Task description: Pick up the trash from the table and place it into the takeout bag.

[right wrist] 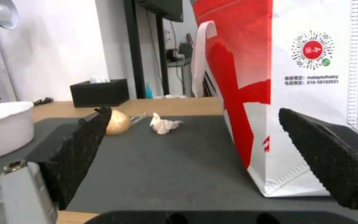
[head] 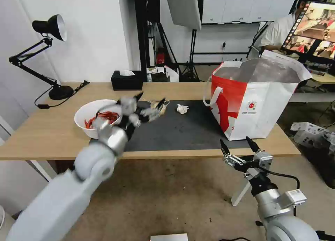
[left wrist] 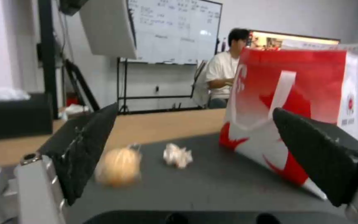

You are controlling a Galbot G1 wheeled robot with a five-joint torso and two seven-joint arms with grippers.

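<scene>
On the table (head: 42,129), my left gripper (head: 150,98) hangs open over the dark mat (head: 174,132), just short of the clear bag with the beige ball (left wrist: 119,166). A crumpled white tissue (head: 182,109) lies a little farther right on the mat. The white bowl of red shells (head: 97,117) sits under my left forearm. At the right end stands the red-and-white takeout bag (head: 254,101), its top open. Below the table's front edge, near the bag, my right gripper (head: 239,146) is open and holds nothing. Its wrist view shows the ball (right wrist: 119,122), the tissue (right wrist: 162,124) and the bag (right wrist: 278,77).
A black tissue box (head: 127,80) stands at the table's back edge, and a black desk lamp (head: 61,92) at the back left. A person sits at a monitor behind the bag. Boxes lie on the floor to the right of the table.
</scene>
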